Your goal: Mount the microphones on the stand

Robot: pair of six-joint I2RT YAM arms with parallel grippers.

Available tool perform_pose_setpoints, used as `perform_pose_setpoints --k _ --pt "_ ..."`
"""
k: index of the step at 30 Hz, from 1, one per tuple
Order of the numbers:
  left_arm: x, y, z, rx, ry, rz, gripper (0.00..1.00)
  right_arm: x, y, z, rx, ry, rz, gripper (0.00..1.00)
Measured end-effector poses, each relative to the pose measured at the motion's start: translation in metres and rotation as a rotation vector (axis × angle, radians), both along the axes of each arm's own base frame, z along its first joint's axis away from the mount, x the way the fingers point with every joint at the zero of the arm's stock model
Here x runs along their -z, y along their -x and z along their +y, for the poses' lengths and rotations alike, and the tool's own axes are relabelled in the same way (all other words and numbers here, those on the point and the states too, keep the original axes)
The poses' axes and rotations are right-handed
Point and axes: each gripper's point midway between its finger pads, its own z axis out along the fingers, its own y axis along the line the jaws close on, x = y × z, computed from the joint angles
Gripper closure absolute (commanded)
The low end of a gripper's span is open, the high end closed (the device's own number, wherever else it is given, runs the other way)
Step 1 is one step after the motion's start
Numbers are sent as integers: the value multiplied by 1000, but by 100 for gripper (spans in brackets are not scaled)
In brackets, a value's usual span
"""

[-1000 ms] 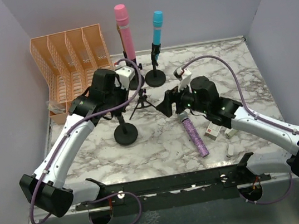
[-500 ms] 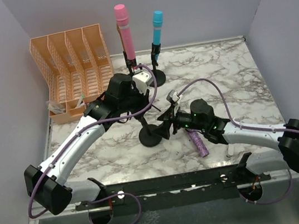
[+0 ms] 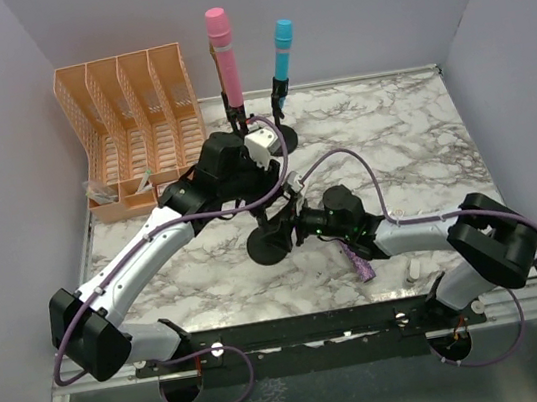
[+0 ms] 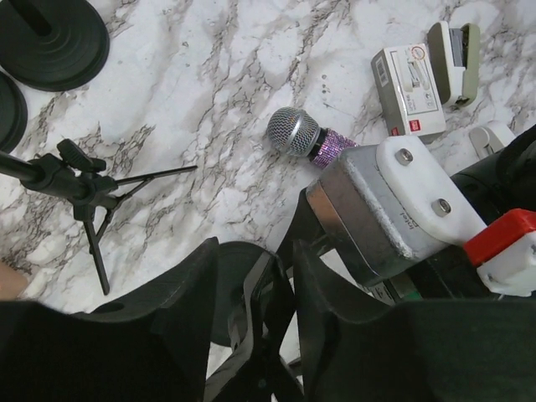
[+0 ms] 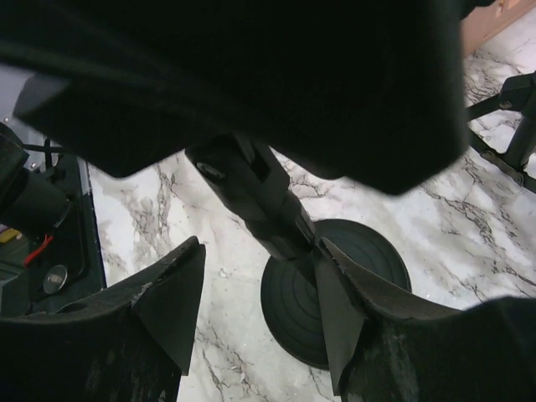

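Observation:
A black stand with a round base is upright at the table's middle. My left gripper is over its top. The stand's clip is between the left fingers with a gap on the left side, so the left gripper is open. My right gripper reaches in from the right, low on the post. It is open, its right finger against the post. The glittery purple microphone lies flat on the table. The pink microphone and the cyan microphone are upright in stands at the back.
An orange file rack fills the back left. A small tripod stand stands just left of the left gripper. White-and-red boxes lie near the purple microphone. Two black round bases are behind.
The left arm carried the stand right and nearer. The right gripper swung left from the purple microphone to the stand's post and narrowed. The left jaws loosened on the stand's top.

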Motion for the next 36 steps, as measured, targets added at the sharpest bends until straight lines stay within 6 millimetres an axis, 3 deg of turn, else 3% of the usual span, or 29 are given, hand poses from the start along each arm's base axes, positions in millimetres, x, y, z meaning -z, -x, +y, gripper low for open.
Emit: perform_pose_setpoints --k 6,10,17,19,22,29,32,36 --pt "0 4 -3 19 38 -15 37 -7 -4 3 17 -32 -16 42" --pt "-13 9 0 11 92 -58 28 -4 -10 7 40 -53 -9 43" --pt "-49 10 31 -164 213 -188 21 2 -21 6 104 -64 6 74" --pt "-53 9 42 -225 239 -215 17 -1 -25 5 127 -69 -3 77" --pt "-50 9 64 -341 275 -251 2 -6 -30 2 164 -85 5 79" --pt "-42 19 103 -507 357 -302 1 -13 -27 -10 233 -73 117 81" --pt "-36 23 104 -503 364 -295 4 -28 -27 -14 272 -75 174 82" --pt "-11 32 90 -420 359 -228 8 -59 -25 -18 300 -111 228 82"
